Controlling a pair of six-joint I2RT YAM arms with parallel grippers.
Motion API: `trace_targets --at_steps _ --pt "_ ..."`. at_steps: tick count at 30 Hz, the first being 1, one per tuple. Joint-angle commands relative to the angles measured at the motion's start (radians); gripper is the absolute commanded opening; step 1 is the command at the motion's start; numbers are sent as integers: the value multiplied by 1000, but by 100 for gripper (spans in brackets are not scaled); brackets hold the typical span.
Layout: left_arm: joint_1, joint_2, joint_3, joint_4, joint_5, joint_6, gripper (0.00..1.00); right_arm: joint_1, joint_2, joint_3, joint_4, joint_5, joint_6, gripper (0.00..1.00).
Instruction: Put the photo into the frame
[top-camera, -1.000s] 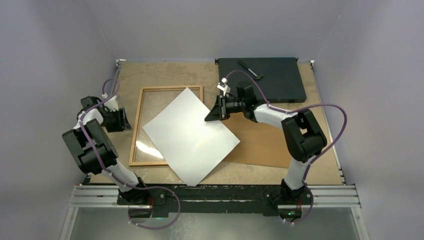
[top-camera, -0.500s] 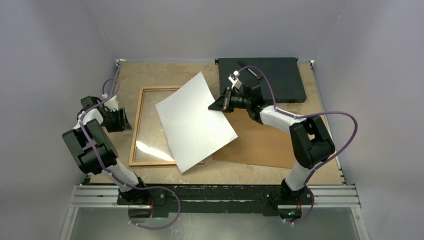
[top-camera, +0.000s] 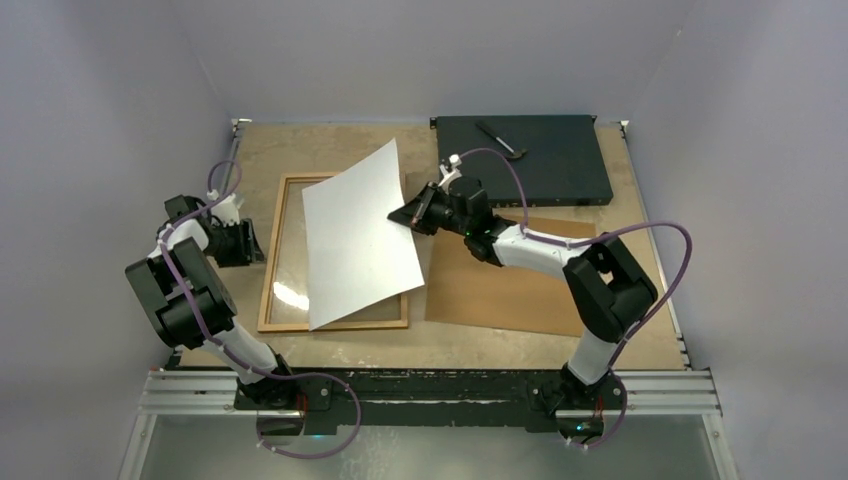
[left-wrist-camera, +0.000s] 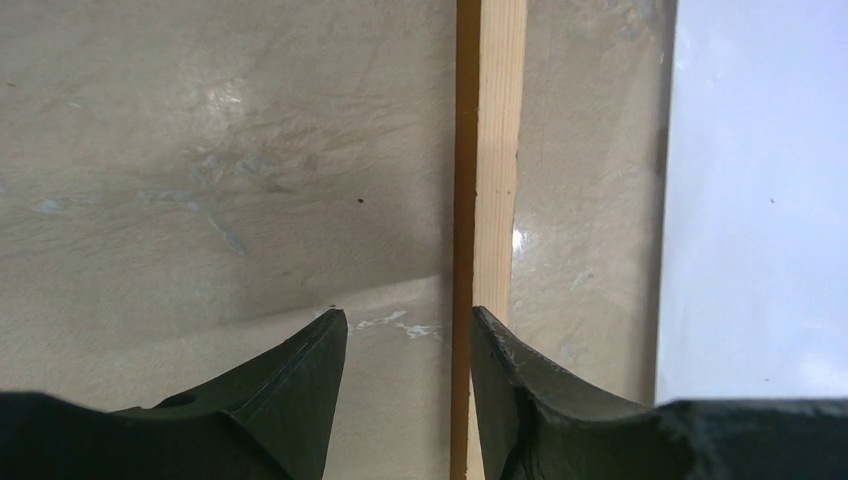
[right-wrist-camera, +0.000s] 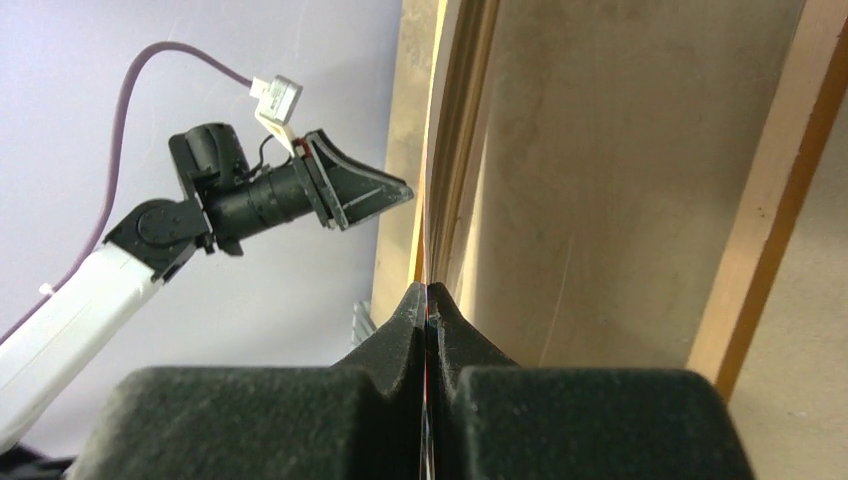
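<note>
- Your right jaws are pinched tight on the 3 o'clock edge of the photo (top-camera: 355, 240); in the right wrist view the two tips meet on the sheet, which shows edge-on between them
- The photo shows its plain white back and sits tilted, with the held edge raised off the worktop (top-camera: 290, 150)
- Most of the photo hangs over the frame (top-camera: 274, 255), covering the pane from about a quarter of the way in from the 9 o'clock rail across to the 3 o'clock rail
- The photo's far corner sticks out past the frame's 12 o'clock rail, and its near corner comes down at the 6 o'clock rail; you cannot tell whether it touches there
- The frame lies flat on the worktop, with its 9 o'clock strip of pane uncovered
- Your left jaws stand partly apart and hold nothing; they sit at the frame's 9 o'clock rail, and the left wrist view shows that rail running by the inner tip
- A brown board (top-camera: 520, 290) lies flat at 3 o'clock from the frame, under your right arm
- A flat black box (top-camera: 550, 160) sits at 1 o'clock, with a dark tool (top-camera: 500, 140) lying on it
</note>
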Motion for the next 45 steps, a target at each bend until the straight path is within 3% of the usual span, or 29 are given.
trace_targets --at_steps 1,19,26,32,35,39,45 --pt "-16 -37 -26 22 23 1 47 76 23 57 -5 219 43 0" --pt "-17 -46 -41 20 24 16 47 174 129 159 -74 393 -7 0" --pt "-17 -52 -38 17 26 16 46 195 129 164 -134 412 -64 23" --pt "-17 -58 -34 7 22 24 46 195 133 205 -261 416 -108 72" --pt "-16 -60 -31 5 17 26 46 193 94 205 -333 427 -161 89" --pt "-17 -61 -24 1 25 21 46 191 54 236 -465 474 -233 99" --pt "-17 -61 -12 -4 29 19 46 187 -19 182 -563 527 -311 99"
